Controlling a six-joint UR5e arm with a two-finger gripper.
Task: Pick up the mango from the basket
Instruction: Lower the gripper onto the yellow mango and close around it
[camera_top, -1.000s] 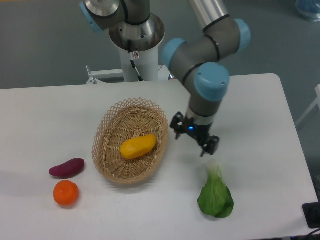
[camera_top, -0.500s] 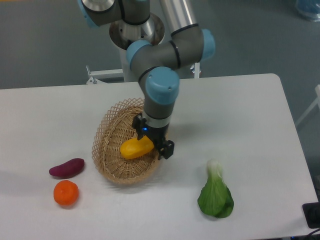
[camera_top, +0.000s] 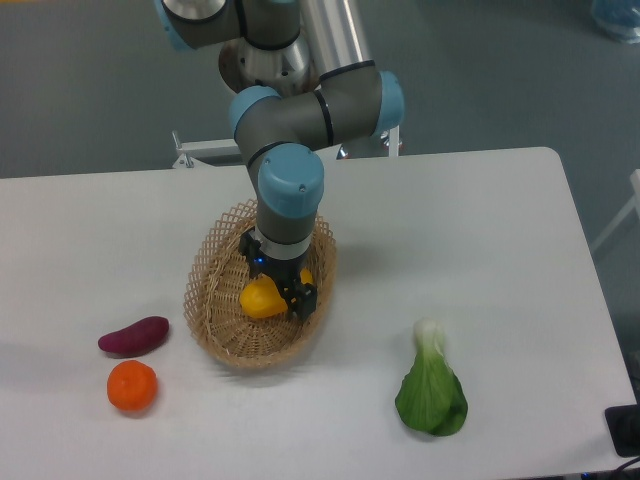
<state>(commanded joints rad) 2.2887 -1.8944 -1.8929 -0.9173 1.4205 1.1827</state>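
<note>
The yellow-orange mango (camera_top: 258, 298) lies in the middle of the tan wicker basket (camera_top: 215, 262) at the table's centre left. My gripper (camera_top: 279, 280) points straight down over the mango and hides its middle. The left end of the mango and a sliver of its right end show on either side of the wrist. The gripper is open, with one dark finger (camera_top: 306, 298) at the mango's near right side and the other at its far left side. I cannot tell whether the fingers touch the fruit.
A purple sweet potato (camera_top: 133, 335) and a round orange fruit (camera_top: 132, 386) lie left of the basket near the front. A green leafy vegetable (camera_top: 431, 390) lies at the front right. The arm's base (camera_top: 272, 70) stands behind the table.
The arm has swung left from beside the basket's right rim to above the mango and come down over it. The mango and basket have not moved.
</note>
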